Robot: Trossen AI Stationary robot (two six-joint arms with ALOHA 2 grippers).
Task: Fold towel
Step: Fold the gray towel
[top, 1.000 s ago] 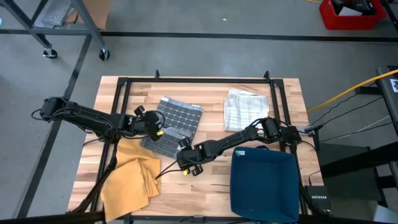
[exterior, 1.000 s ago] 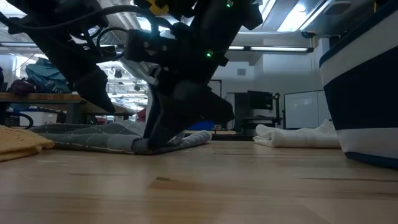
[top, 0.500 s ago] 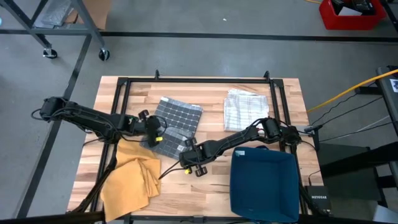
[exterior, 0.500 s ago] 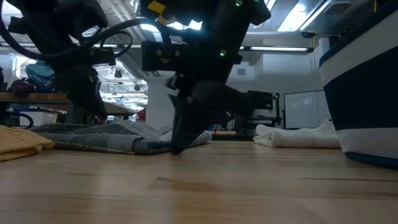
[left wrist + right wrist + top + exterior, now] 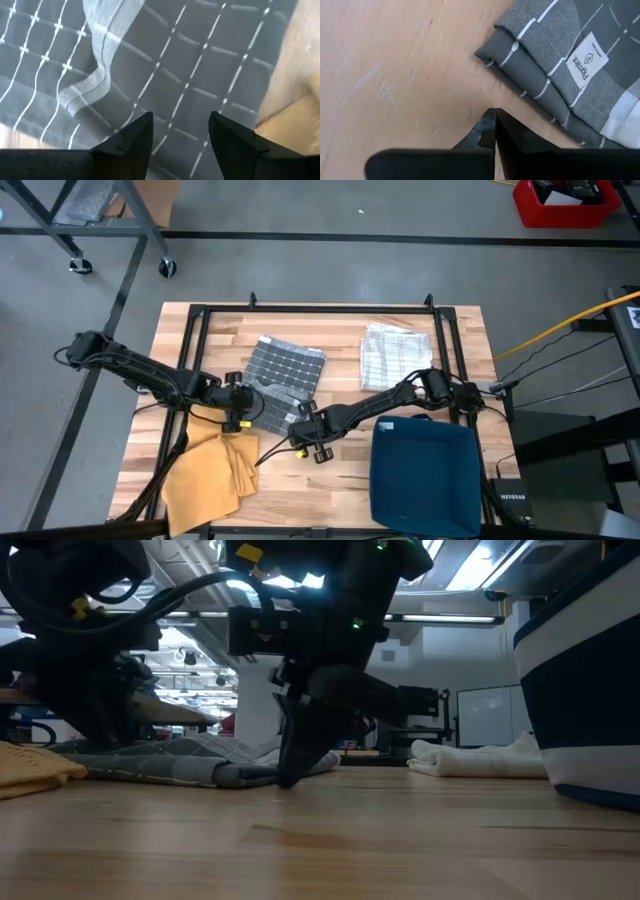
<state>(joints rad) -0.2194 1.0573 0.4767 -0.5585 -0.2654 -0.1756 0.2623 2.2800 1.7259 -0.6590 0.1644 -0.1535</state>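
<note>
grey towel [image 5: 280,380] lies mid-desk [image 5: 330,330]. right tool [image 5: 495,125], fingers pressed together, sits on bare wood just beside its folded corner; left tool [image 5: 180,132], fingers spread, hangs directly over the cloth's opposite edge.

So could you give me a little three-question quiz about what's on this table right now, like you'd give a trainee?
1. True or false: the right end effector is shut, with no cloth between its tips.
2. Which cloth lies under the open left end effector?
A. the grey checked towel
B. the yellow cloth
C. the white folded towel
3. Fill in: the blue bin sits near the table's ____ side, in the high view.

Key:
1. True; it rests on bare wood beside the towel's folded edge.
2. A.
3. Right.
</note>
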